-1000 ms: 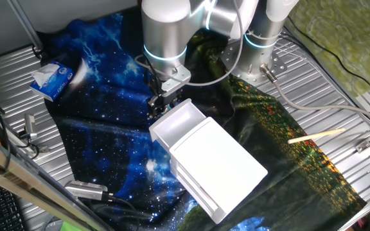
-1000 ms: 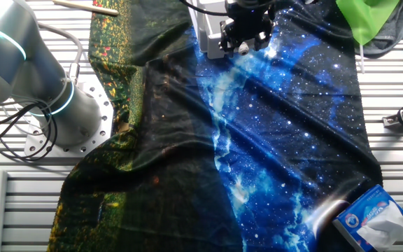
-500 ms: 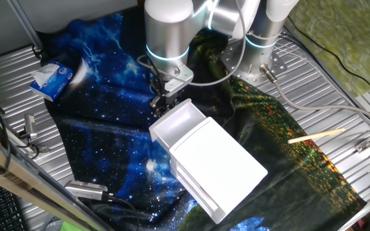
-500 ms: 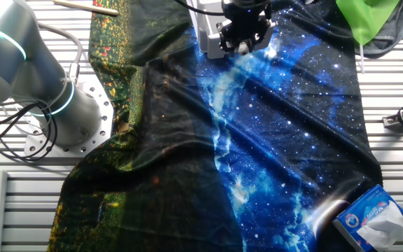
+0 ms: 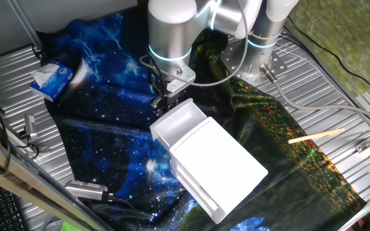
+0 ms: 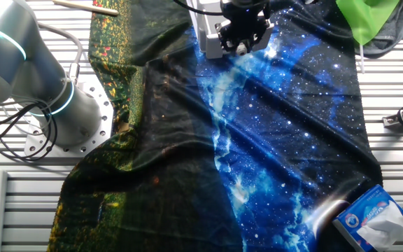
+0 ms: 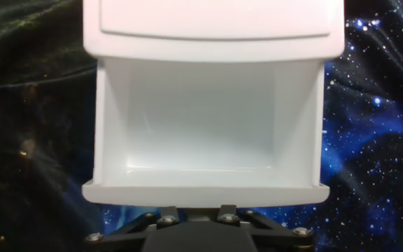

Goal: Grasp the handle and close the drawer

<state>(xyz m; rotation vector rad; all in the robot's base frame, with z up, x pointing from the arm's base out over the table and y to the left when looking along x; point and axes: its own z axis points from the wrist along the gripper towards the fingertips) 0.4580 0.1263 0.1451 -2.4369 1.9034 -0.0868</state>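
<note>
The white drawer stands pulled out of the small white cabinet. In the hand view its empty tray fills the middle of the frame. My gripper is right at the drawer's front panel. It also shows in the other fixed view. In the hand view my fingers reach up under the front rim, a narrow gap apart. The handle is hidden behind that rim, and so are my fingertips.
A blue starry cloth covers the table under the cabinet. A tissue pack lies at the far left. A wooden stick lies on the right. The arm's base stands on the grooved metal table.
My gripper has crept a little closer to the drawer's front. The drawer and cabinet have not visibly moved.
</note>
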